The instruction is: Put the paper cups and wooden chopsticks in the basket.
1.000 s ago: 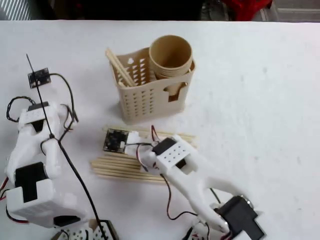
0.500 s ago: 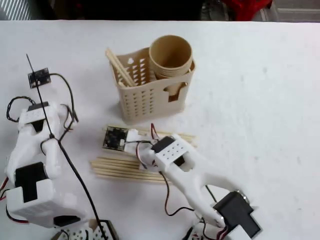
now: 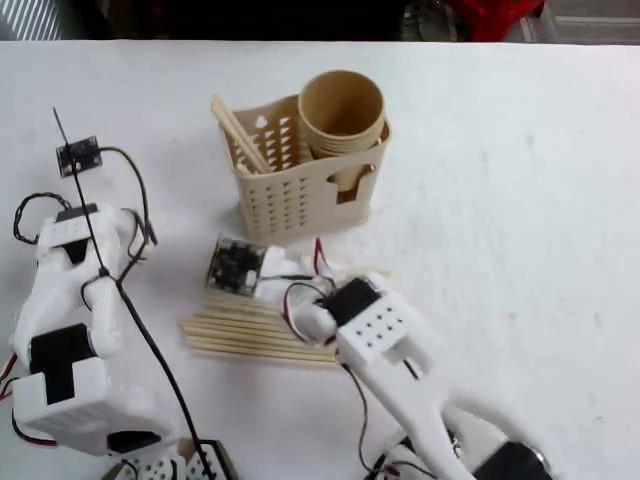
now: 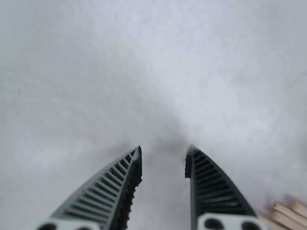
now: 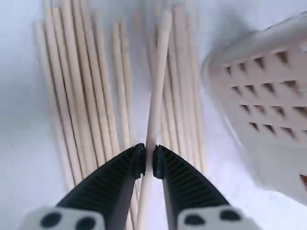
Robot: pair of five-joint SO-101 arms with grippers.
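1. The white left arm (image 3: 70, 300) is seen folded back by the left edge of the white table (image 3: 520, 180), well apart from the task's things. Its left gripper (image 4: 164, 152) is pointed down at bare tabletop, with the jaws apart and nothing between them.
2. A loose row of pale wooden chopsticks (image 3: 245, 335) lies flat on the table, between the two arms and in front of the basket.
3. The right gripper (image 5: 146, 160) is held low over that row with the wrist pitched down. Its jaws are clamped on a single pale chopstick (image 5: 157, 100), which is gripped near one end and angled across the others.
4. The cream perforated plastic basket (image 3: 300, 195) stands just beyond the row. Stacked tan paper cups (image 3: 342, 105) are seated in its right part, and a few leaning chopsticks (image 3: 238, 135) are propped in its left part.
5. The step in hand is judged to be carrying the gripped stick to the basket. The stick should be lifted clear of its neighbours and tipped towards upright. It should then be lowered into the left part, with care that the long free end is not caught on the basket wall.
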